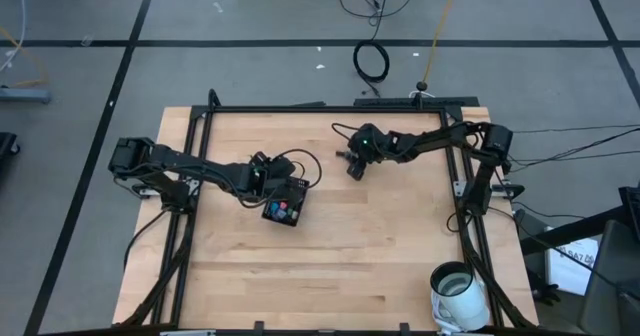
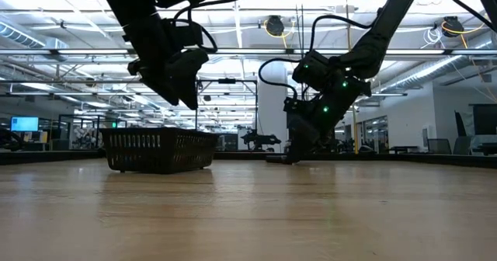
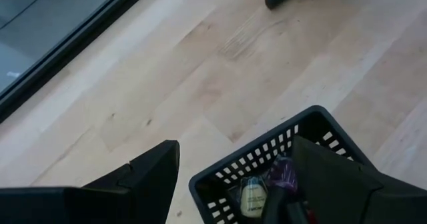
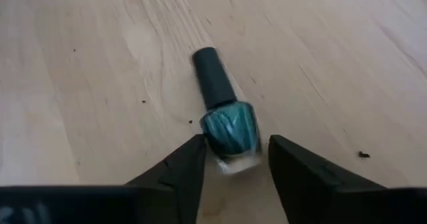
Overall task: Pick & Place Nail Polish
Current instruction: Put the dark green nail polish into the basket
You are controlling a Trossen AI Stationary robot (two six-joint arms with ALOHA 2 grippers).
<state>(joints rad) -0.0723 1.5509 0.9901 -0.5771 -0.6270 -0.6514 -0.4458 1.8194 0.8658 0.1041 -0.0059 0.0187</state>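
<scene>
Right gripper (image 4: pixel 230 163) fingers stand part-open around a teal nail polish bottle (image 4: pixel 227 121) lying on its side near the table's (image 1: pixel 380 246) far edge, not yet clamped; a skewed pinch on the rounded glass could squirt it free; left gripper (image 3: pixel 233 167), open and empty, hovers over the black slotted basket (image 3: pixel 267 154) of bottles at centre-left.

Right dark six-joint arm reaches in from the light wooden table's (image 1: pixel 380 266) right edge toward its back middle, wrist pitched down, right gripper (image 4: pixel 235 163) low at the tabletop. Its two dark fingers (image 4: pixel 183 174) stand a little apart, one on each side of a teal glass nail polish bottle (image 4: pixel 227 121) lying on the table; contact can't be made out. Left dark arm stretches from the table's left edge toward centre, left gripper (image 3: pixel 233 177) raised off the tabletop, fingers spread wide, nothing between them.
</scene>
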